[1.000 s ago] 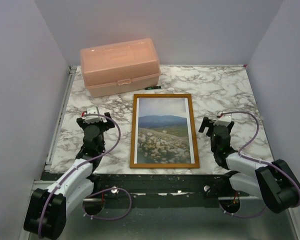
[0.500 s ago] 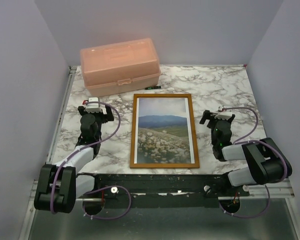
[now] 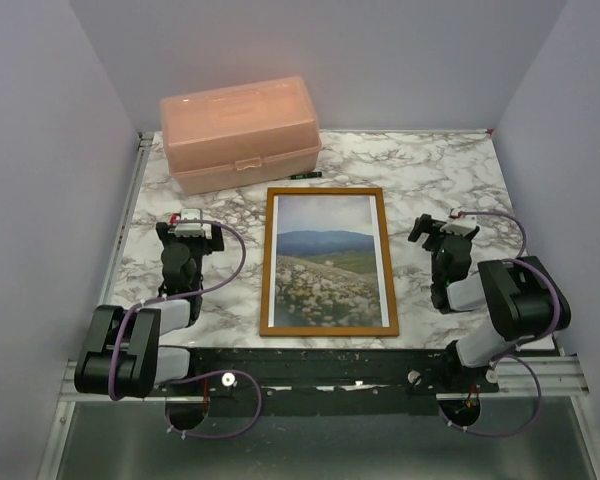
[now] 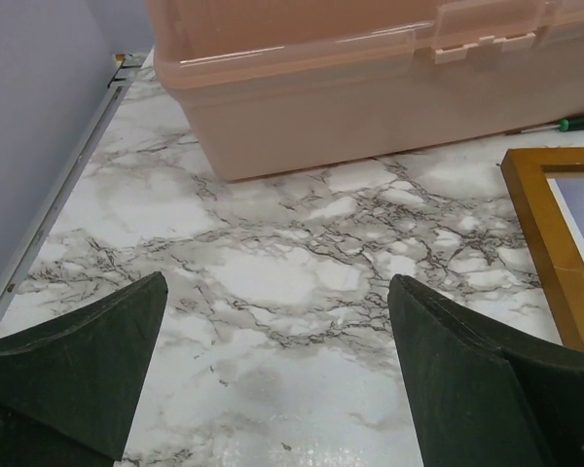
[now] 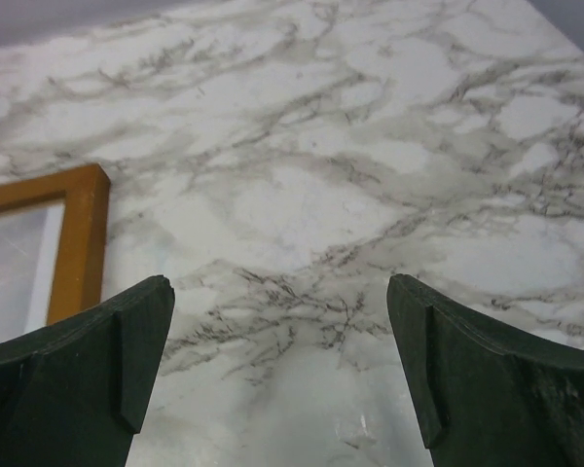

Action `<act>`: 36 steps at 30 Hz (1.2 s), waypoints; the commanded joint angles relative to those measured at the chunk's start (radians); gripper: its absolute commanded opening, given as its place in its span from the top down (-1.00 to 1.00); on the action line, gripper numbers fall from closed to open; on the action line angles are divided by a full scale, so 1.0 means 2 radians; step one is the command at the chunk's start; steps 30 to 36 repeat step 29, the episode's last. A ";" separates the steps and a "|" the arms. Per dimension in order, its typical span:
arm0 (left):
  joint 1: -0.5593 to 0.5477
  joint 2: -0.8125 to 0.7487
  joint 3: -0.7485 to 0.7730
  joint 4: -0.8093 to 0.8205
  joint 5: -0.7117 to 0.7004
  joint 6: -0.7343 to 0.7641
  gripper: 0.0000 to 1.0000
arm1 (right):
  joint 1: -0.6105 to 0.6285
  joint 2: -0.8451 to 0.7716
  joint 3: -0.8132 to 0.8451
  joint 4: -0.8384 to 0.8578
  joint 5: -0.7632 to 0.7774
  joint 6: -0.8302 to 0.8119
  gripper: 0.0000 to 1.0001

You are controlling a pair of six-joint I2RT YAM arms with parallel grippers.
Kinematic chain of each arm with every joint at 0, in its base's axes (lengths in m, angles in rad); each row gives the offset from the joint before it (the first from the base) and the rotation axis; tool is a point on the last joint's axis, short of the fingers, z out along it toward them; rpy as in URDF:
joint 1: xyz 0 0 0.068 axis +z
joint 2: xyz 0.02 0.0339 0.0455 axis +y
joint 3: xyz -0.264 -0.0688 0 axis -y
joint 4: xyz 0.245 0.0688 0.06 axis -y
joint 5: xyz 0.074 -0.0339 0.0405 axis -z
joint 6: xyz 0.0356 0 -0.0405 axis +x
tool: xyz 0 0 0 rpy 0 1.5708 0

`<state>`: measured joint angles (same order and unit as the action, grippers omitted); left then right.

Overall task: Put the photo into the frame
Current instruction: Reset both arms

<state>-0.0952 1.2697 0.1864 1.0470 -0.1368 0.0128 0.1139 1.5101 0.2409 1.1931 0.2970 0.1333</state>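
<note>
Marble table point(image 3: 430, 170), photo point(image 3: 328, 265) in frame point(image 3: 328, 330) btwn L fingers point(image 4: 78, 360), R fingers point(image 5: 487, 370), both wide

From high at the near edge we look down over the whole table point(image 3: 430, 170). Our two wrist views sit low and close, facing the far side. Each shares one far corner of the frame point(image 3: 327, 191) with the top view.

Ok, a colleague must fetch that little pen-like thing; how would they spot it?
Find the big pink box at the table's far left. Off its near right corner, just beyond the wooden frame, lies a thin dark stick with a green end: the only small thing.
</note>
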 commanded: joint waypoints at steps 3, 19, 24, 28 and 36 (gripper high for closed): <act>0.010 0.006 0.013 0.044 0.005 -0.002 -0.97 | -0.007 0.056 -0.005 0.067 0.000 0.011 -0.99; 0.011 0.007 0.016 0.040 -0.008 -0.004 -0.97 | -0.007 0.060 -0.007 0.082 -0.004 0.003 -1.00; 0.010 0.007 0.015 0.041 -0.009 -0.004 -0.97 | -0.007 0.061 -0.007 0.082 -0.005 0.003 -1.00; 0.010 0.007 0.016 0.039 -0.009 -0.004 -0.97 | -0.007 0.061 -0.007 0.082 -0.004 0.003 -1.00; 0.010 0.007 0.015 0.041 -0.011 -0.004 -0.97 | -0.007 0.061 -0.007 0.082 -0.004 0.003 -1.00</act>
